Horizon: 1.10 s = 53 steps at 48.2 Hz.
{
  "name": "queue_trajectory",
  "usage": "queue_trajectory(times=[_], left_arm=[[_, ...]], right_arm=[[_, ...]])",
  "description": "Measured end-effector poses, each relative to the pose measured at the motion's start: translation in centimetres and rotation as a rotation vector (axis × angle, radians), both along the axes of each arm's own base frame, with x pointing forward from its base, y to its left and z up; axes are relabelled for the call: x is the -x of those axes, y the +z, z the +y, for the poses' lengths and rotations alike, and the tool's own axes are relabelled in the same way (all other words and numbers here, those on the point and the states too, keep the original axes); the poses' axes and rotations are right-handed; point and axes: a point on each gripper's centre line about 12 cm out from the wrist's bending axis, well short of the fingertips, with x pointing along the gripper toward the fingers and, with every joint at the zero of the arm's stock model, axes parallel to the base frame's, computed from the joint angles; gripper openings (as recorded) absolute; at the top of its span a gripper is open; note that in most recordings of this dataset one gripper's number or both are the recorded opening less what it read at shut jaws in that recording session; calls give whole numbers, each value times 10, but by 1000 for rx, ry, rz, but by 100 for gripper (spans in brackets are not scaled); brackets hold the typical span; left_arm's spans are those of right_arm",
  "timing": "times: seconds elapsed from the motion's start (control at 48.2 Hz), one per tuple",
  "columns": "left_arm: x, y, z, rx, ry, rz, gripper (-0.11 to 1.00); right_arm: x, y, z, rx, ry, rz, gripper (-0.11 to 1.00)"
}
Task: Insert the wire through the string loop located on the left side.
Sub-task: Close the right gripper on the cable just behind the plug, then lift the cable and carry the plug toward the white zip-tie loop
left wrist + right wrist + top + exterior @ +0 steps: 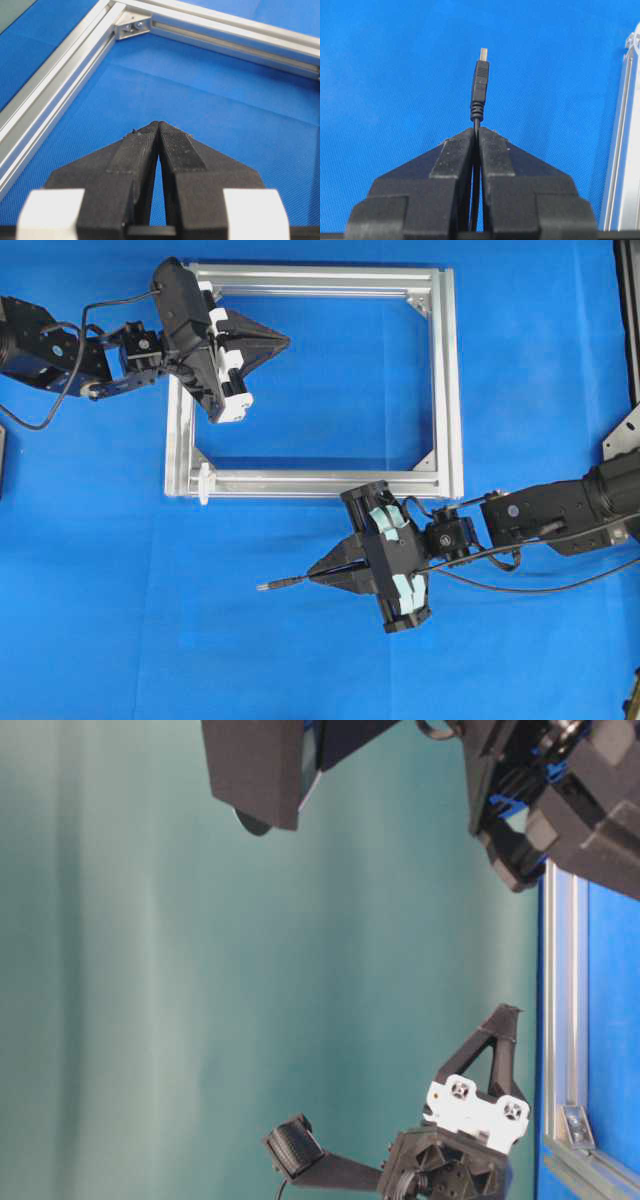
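My right gripper [312,575] [476,131] is shut on the thin black wire [285,583], and its plug tip [480,85] sticks out past the fingertips, pointing left over the blue mat. It hovers just in front of the silver frame's near bar [330,483]. The white string loop [204,483] stands out from that bar near its left corner, to the left of the plug and slightly farther back. My left gripper [287,340] [158,124] is shut on nothing, inside the frame's far left part.
The rectangular aluminium frame [445,390] lies flat on the blue mat [120,620], with corner brackets [131,27] inside it. The wire's slack trails right along the right arm [560,515]. A grey plate [622,435] sits at the right edge.
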Motion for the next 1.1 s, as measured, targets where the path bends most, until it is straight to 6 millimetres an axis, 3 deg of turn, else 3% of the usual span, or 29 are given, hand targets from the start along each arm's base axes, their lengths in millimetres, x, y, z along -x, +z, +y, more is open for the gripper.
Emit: queue_trajectory(times=[0.872,1.1], left_arm=[[0,1,-1,-1,-3,-1,0],[0,1,-1,-1,-3,-1,0]], right_arm=[[0,0,1,0,2,1,1],[-4,0,-16,0,-41,0,1]])
